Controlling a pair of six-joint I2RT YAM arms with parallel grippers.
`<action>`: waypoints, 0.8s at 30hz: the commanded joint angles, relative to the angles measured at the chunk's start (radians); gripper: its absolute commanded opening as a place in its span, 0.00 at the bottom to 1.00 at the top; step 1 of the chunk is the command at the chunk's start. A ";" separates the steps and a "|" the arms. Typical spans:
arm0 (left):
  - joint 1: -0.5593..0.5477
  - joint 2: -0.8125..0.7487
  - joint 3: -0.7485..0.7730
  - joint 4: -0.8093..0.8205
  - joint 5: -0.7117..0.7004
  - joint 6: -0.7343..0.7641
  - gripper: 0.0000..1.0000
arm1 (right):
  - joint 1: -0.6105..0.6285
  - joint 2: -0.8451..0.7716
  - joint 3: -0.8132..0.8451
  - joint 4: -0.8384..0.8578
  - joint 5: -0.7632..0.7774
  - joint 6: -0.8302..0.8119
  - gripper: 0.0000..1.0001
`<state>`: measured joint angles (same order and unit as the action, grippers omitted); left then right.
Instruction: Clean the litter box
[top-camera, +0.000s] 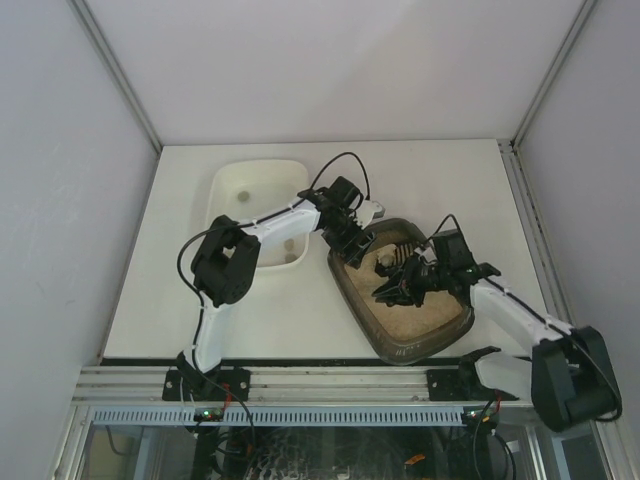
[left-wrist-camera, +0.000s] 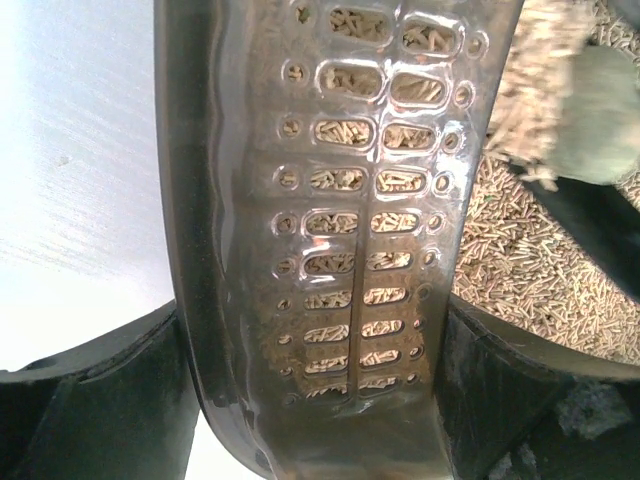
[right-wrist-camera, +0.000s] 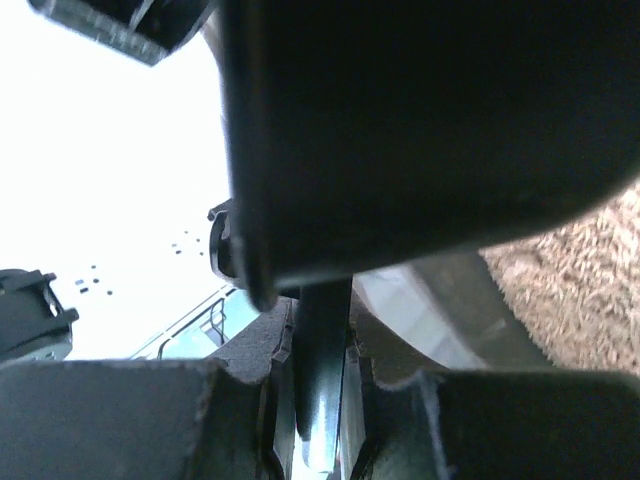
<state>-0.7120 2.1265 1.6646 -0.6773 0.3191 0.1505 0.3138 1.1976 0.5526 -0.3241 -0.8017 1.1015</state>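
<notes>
1. The white worktop (top-camera: 270, 320) carries everything, with both arms bolted at its near edge.
2. The left arm (top-camera: 225, 265) bends up and to the right. The right arm (top-camera: 520, 320) reaches left from its base.
3. The litter box (top-camera: 400, 348), a dark brown translucent tray, sits right of the worktop's centre, turned at a slant. Tan litter (top-camera: 425, 315) covers its floor.
4. The white tub (top-camera: 250, 195) lies at the far left, just beside the litter box's far-left corner. I cannot tell whether the two touch.
5. The left hand (top-camera: 352, 232) is at the litter box's far-left rim. The wrist view shows a broad, slotted band of the brown plastic running between its fingers (left-wrist-camera: 90, 400), with worktop on one side and litter on the other. The hand stands wide and is still opening, so it is not clamped on the box's wall.
6. The right hand (top-camera: 425, 275) hangs over the litter inside the box. It is closed narrow on the thin dark handle (right-wrist-camera: 322, 400) of the scoop.
7. The black slotted scoop (top-camera: 397, 278) is on the far side of that hand, low over the litter.
8. A pale lump (top-camera: 385, 258) sits in the scoop, at its left end.
</notes>
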 joint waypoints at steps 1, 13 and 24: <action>0.020 -0.063 0.055 0.012 -0.006 -0.010 0.84 | -0.016 -0.156 0.010 -0.138 -0.001 0.011 0.00; 0.026 -0.022 0.116 -0.009 -0.036 -0.030 0.92 | -0.021 -0.418 -0.040 -0.310 0.003 0.073 0.00; 0.026 -0.062 0.164 -0.054 0.075 -0.089 1.00 | -0.016 -0.610 -0.140 -0.409 -0.005 0.111 0.00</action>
<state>-0.6975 2.1265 1.7729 -0.7242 0.3210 0.1047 0.2951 0.6315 0.4232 -0.7136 -0.7944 1.1942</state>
